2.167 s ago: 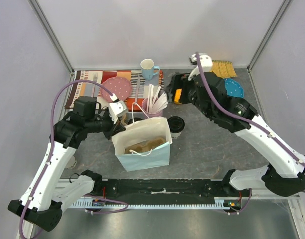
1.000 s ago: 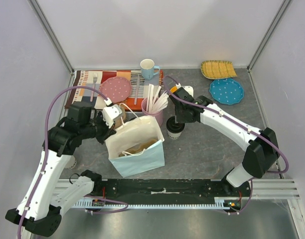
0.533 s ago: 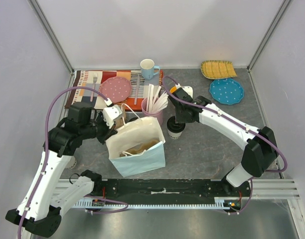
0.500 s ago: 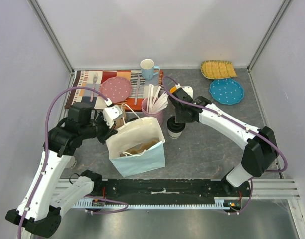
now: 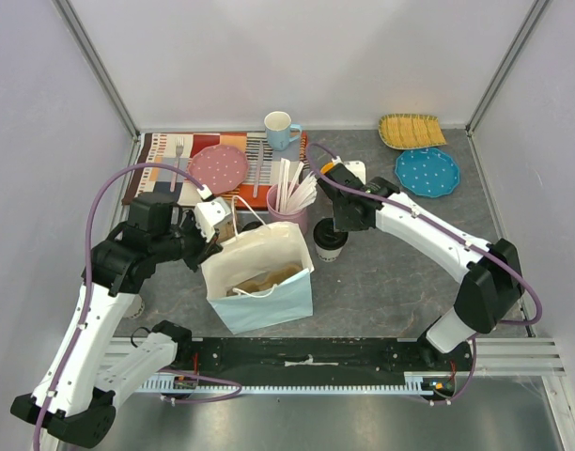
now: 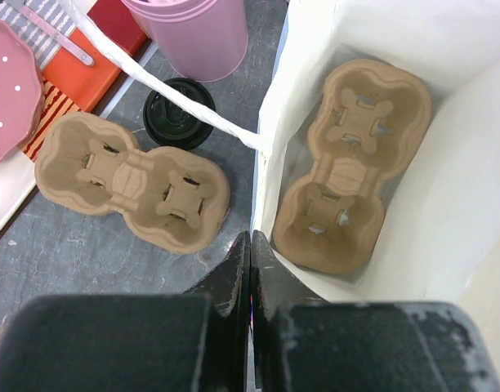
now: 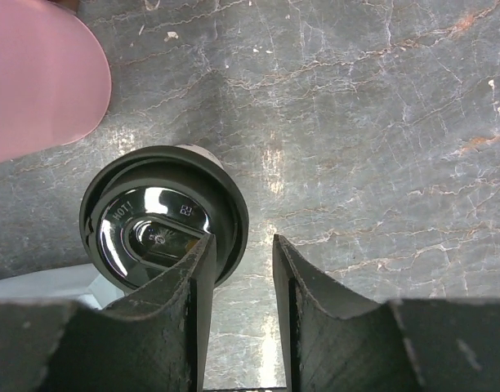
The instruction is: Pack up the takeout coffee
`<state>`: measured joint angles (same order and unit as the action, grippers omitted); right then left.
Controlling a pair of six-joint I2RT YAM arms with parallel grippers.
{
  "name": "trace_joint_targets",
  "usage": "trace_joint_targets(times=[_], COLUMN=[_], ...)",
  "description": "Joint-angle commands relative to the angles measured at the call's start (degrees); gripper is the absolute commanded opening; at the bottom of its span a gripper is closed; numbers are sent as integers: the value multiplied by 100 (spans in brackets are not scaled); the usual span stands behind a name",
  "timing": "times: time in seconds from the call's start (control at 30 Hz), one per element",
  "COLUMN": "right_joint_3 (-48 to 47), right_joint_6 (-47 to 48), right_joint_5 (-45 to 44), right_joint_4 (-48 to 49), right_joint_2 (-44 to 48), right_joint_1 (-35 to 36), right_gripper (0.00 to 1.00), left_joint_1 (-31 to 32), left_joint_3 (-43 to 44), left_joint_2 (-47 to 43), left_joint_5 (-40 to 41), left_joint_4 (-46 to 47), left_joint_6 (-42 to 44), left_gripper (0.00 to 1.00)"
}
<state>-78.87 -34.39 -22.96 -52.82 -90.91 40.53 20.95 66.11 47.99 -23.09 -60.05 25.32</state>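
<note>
Hovering over takeout coffee (image 7: 164, 216)
Right gripper (image 7: 238, 269), newly arrived above its lid, stands spread; left gripper (image 6: 248, 261) pinches bag (image 6: 479, 163) beside it.

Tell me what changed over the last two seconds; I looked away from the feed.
The right end effector came down from higher up to just above the cup, open, not gripping it. The left end effector pulled the bag slightly left, still pinching its rim. The cup stayed put.

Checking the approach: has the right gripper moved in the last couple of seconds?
Yes. The right gripper came down from higher up to just over the takeout coffee beside the pink cup.
</note>
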Motion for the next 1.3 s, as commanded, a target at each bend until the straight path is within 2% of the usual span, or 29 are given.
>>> trace_joint_targets(times=[0.0,0.37,0.43,0.47,0.57,0.83,1.07,1.27], right_joint_3=[-260,-164,-32,-6,100,56,100,47], right_joint_6=[-23,-190,-252,-270,-314,-235,-191,-138], right_joint_5=[-25,230,353,371,371,292,494,433], right_joint_4=[-185,-98,8,60,140,-53,166,175], right_joint_2=[109,153,118,109,127,39,-102,-146], right_joint_1=[51,148,148,139,148,157,157,148], right_gripper=[41,43,41,36,31,33,31,18], left_joint_1=[-30,-30,-30,-30,-30,-30,-30,-30], left_joint_3=[-10,-19,-28,-36,-19,-10,7,-1], left_joint_2=[-44,-79,-79,-88,-105,-79,-70,-105], left_joint_5=[-231,-240,-240,-248,-257,-283,-275,-310], left_joint_4=[143,117,116,117,90,81,160,160], left_joint_6=[17,25,25,17,17,61,52,8], left_gripper=[2,2,2,2,2,2,2,2])
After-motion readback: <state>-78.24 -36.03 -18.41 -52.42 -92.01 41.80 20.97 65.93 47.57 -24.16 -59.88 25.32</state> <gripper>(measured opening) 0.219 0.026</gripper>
